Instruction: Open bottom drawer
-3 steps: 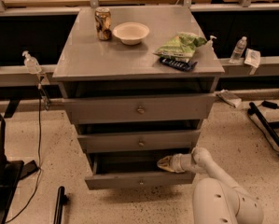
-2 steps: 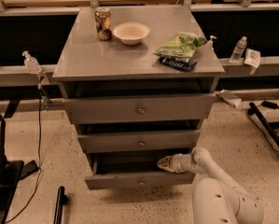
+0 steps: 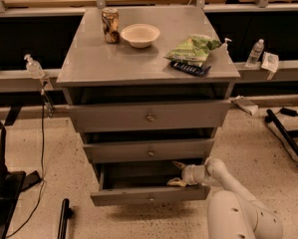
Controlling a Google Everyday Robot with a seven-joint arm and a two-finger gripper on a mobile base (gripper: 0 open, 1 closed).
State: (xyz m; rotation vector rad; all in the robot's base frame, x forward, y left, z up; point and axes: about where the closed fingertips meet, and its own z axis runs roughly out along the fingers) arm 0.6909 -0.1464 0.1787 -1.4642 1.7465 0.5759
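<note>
On the far left, a small pump bottle [image 3: 33, 66] stands on the rail beside the grey cabinet [image 3: 103, 63]. On the cabinet's top, going left to right, are a drink can [image 3: 110, 26], a pale bowl [image 3: 140, 35], a green snack bag [image 3: 194, 48] and a dark flat thing [image 3: 189, 68] just under the bag.

Below the top are three drawers. The top drawer [image 3: 113, 117] and the middle drawer [image 3: 118, 152] are almost shut. The bottom drawer [image 3: 133, 196] is the lowest one, close to the floor. It sticks out part way, and you can see a dark gap into it.

To the right, the white arm [image 3: 238, 210] bends in from the bottom corner. Its gripper [image 3: 178, 174] is inside the open bottom drawer, on the right side, just behind the front panel. The jaws are spread apart, one up and one down, with nothing between them.

The drawer looks like hard metal, so it will not bend or squash. It looks empty, so it should be light, and it likely slides straight out. Its round knob in the middle is tiny and smooth, so it could slip. The top edge of the front panel, near the gripper, looks like a better spot to hook and pull. Pulling from one side might make the drawer twist and stick.
</note>
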